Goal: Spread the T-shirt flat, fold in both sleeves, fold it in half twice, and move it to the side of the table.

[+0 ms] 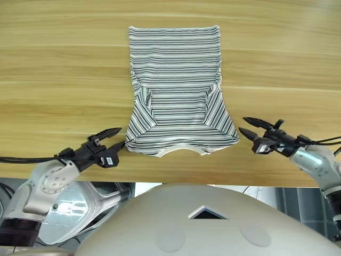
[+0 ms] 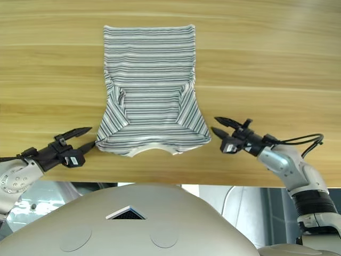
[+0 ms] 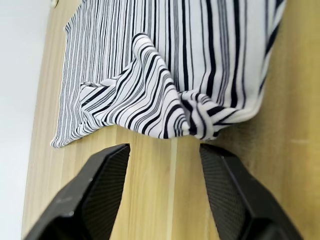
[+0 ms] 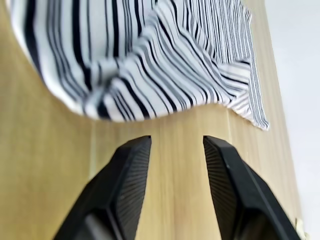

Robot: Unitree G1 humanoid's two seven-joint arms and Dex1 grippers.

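The striped T-shirt (image 1: 176,85) lies flat in the middle of the wooden table (image 1: 53,80). Both sleeves are folded in over the body as slanted flaps (the left sleeve (image 1: 143,109) a little rumpled at its corner). The collar end faces the robot, close to the table's near edge, and the straight hem lies at the far end. Broad stretches of wood run out on either side of the shirt.

The left gripper (image 1: 121,136) sits low just beside the shirt's near left corner, fingers spread and holding nothing. The right gripper (image 1: 242,124) is just off the near right corner, a narrow strip of wood between them, likewise spread and holding nothing.
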